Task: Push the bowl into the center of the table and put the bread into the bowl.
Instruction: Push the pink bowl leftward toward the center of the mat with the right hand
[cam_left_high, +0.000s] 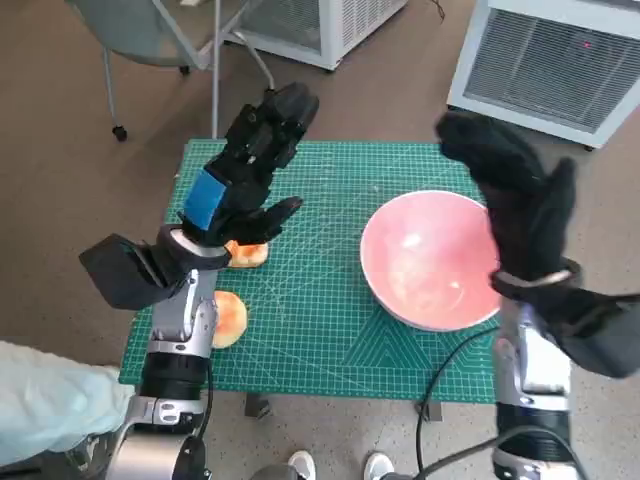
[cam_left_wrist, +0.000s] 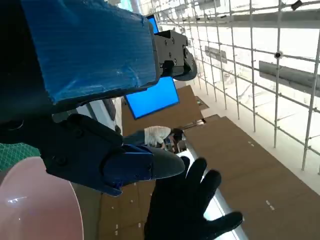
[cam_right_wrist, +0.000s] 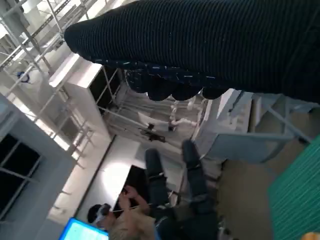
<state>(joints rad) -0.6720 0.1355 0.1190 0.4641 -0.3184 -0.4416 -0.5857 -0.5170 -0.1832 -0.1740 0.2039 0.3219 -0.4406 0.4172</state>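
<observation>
On the green cutting mat that covers the small table stand one pink bowl and two pieces of bread. The bowl sits on the right half of the mat, right of the table's middle. One bread piece lies near the left edge, partly hidden under the left hand; the second bread piece lies nearer, just beside the left forearm.

The left hand hovers above the left part of the mat, its fingers spread and holding nothing; its thumb reaches right above the farther bread piece, without touching it. The right hand is raised at the bowl's right rim, fingers extended and apart, empty; the glove does not touch the rim. In the left wrist view the bowl's rim shows below the left hand's fingers, with the gloved right hand beyond. A seated person appears in the right wrist view.
</observation>
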